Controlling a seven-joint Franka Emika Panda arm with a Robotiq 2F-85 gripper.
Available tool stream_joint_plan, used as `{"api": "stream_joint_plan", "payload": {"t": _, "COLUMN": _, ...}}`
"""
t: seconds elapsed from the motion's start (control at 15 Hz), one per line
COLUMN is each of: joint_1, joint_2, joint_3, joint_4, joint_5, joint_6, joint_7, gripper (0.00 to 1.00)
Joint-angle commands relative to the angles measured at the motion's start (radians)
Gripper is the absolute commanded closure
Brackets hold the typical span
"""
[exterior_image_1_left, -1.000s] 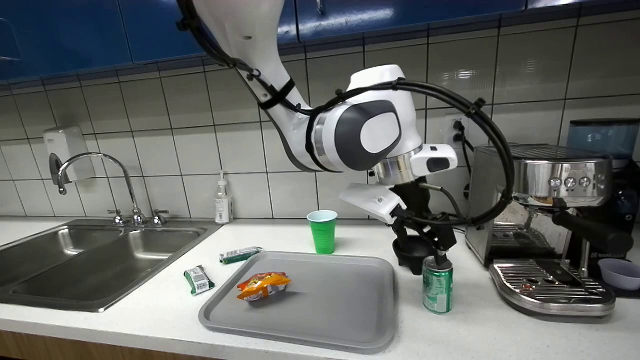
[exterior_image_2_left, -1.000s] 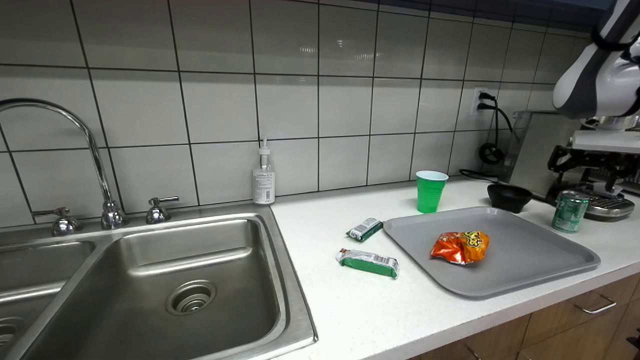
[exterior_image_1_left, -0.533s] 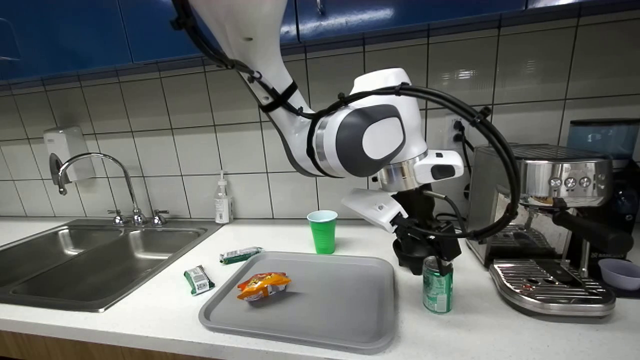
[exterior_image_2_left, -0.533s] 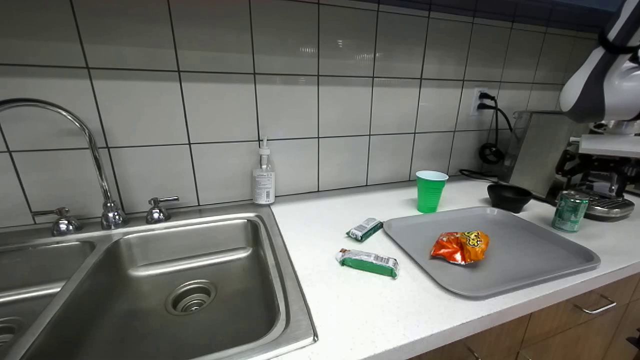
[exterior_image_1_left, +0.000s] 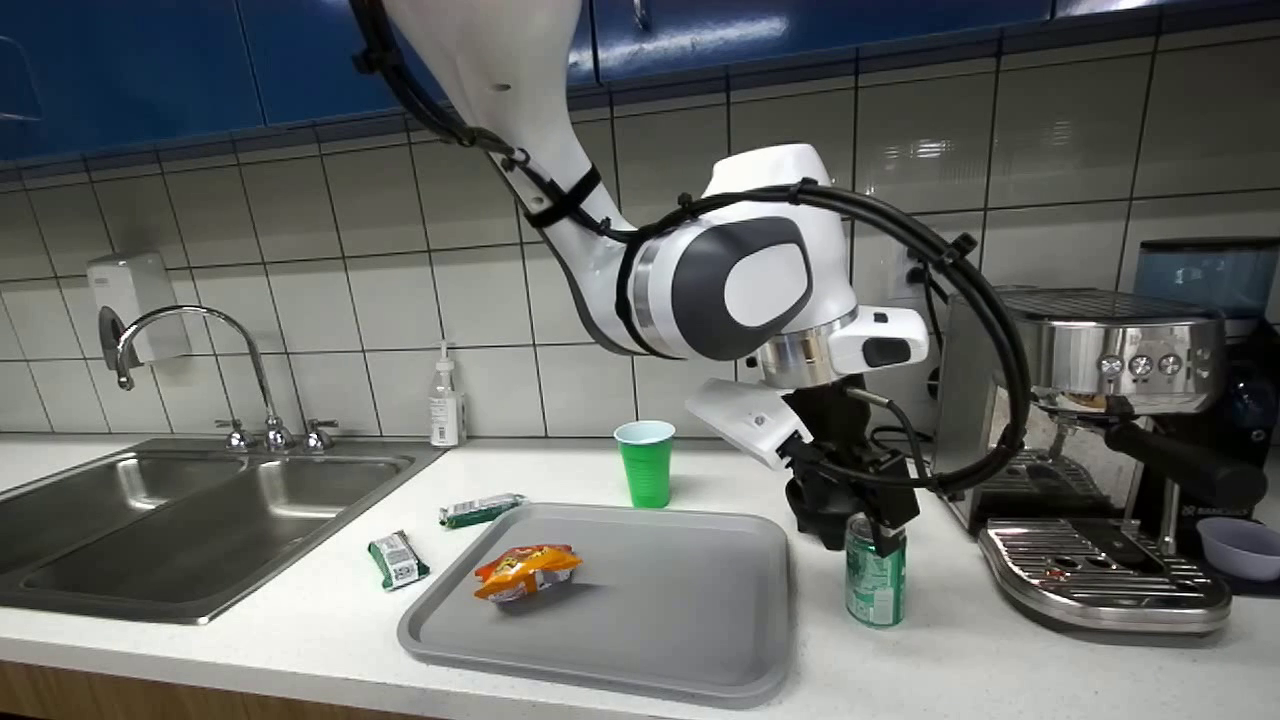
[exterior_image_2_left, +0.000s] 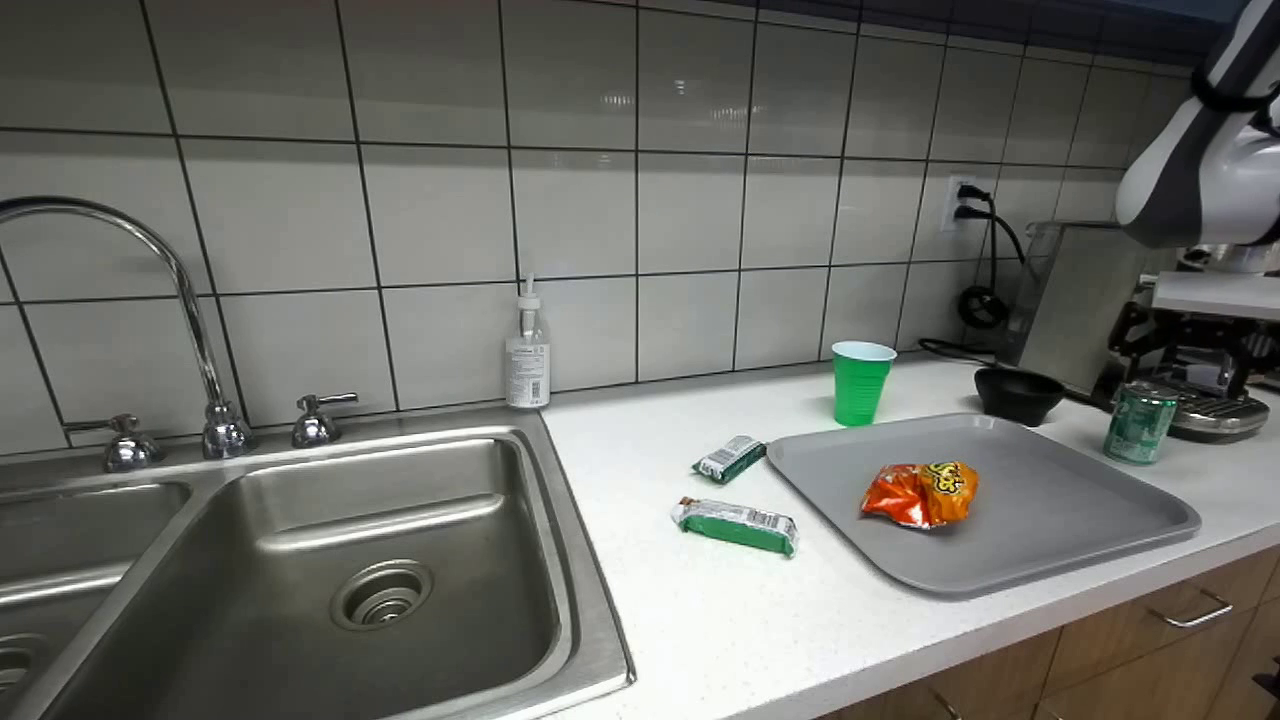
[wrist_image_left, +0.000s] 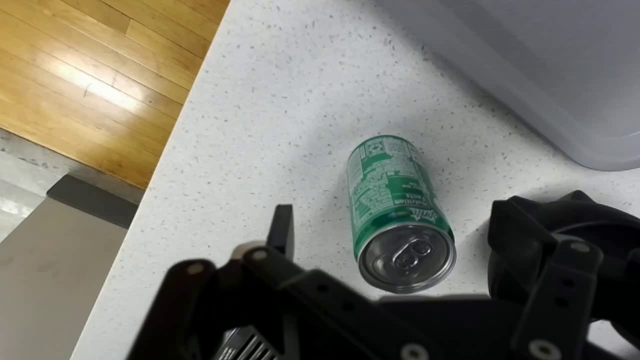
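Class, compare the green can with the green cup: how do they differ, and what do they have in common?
The green can is closed with a metal lid; the green cup is open, showing a pale inside.
The can's sides run nearly straight; the cup widens upward.
The can carries printed text; no print shows on the cup.
Shared: both are green and stand upright on the counter.

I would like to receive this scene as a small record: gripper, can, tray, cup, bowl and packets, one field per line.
gripper: open, close to the can, holding nothing
can: green, upright on the counter
tray: gray, bearing one orange bag
cup: green, pale inside, upright
bowl: black, near a tray corner
packets: two, lying between sink and tray
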Motion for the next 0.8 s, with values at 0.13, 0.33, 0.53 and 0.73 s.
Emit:
{"api": "stream_joint_plan", "payload": {"t": 0.13, "joint_1": -0.043, "joint_2": 0.06, "joint_3": 0.046, "joint_4": 0.086, "joint_5": 0.044, "joint_6": -0.017, "joint_7": -0.002, "gripper": 0.0}}
{"api": "stream_joint_plan", "payload": {"t": 0.33, "joint_1": -0.052, "joint_2": 0.089, "joint_3": 0.051, "joint_4": 0.121, "joint_5": 0.047, "joint_6": -0.023, "joint_7": -0.001, "gripper": 0.0}}
{"api": "stream_joint_plan", "payload": {"t": 0.53, "joint_1": -0.066, "joint_2": 0.12, "joint_3": 0.059, "joint_4": 0.157, "joint_5": 0.049, "joint_6": -0.028, "joint_7": -0.002, "gripper": 0.0}}
{"api": "stream_joint_plan", "payload": {"t": 0.73, "joint_1": -0.075, "joint_2": 0.147, "joint_3": 0.066, "joint_4": 0.188, "joint_5": 0.051, "joint_6": -0.034, "joint_7": -0.002, "gripper": 0.0}}
